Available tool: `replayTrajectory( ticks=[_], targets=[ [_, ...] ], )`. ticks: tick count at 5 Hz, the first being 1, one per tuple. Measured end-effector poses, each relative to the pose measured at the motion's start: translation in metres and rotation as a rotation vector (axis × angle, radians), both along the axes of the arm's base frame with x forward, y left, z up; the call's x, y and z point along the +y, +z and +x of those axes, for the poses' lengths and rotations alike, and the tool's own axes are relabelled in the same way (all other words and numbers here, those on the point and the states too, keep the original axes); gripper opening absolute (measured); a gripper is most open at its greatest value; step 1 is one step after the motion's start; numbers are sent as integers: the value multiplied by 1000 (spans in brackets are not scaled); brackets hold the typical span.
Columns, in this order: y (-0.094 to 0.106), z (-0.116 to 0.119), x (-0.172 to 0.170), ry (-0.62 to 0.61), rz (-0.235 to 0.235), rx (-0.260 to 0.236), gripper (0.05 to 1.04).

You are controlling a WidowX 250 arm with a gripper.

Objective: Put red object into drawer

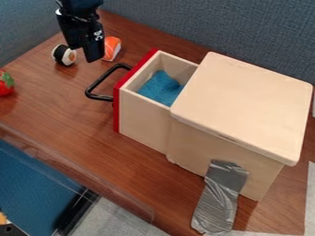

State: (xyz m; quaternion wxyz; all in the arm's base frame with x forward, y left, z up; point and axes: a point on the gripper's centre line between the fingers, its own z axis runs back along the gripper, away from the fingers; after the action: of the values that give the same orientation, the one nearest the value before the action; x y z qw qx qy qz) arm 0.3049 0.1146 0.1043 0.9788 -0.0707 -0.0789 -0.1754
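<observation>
Drawer (142, 120) open; I'm at the pickup step. Jaws look spread; next, bring them over the red toy fruit (5, 88).

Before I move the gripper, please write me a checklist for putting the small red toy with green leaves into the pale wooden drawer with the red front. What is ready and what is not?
1. Pale wooden drawer with red front pulled out: ok.
2. Room inside the drawer: ok, it seems; a crumpled blue cloth lies there.
3. Small red toy with green leaves fully in view: not ok, the left edge cuts it off.
4. Black two-finger gripper over the red toy: not ok, it is near the black-and-white toy roll.
5. Shiny grey tape on the box side and table: ok.
6. Tape's firmness: cannot tell.
</observation>
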Motion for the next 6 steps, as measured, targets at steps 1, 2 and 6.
replayTrajectory(
  ticks=[1, 2, 6],
  targets=[
    [-13, -3, 0, -7, -12, 35, 999],
    [-22, -6, 20, -37, 61, -15, 999],
    [-44, -29, 117, -147, 218, 93, 999]
  ],
)
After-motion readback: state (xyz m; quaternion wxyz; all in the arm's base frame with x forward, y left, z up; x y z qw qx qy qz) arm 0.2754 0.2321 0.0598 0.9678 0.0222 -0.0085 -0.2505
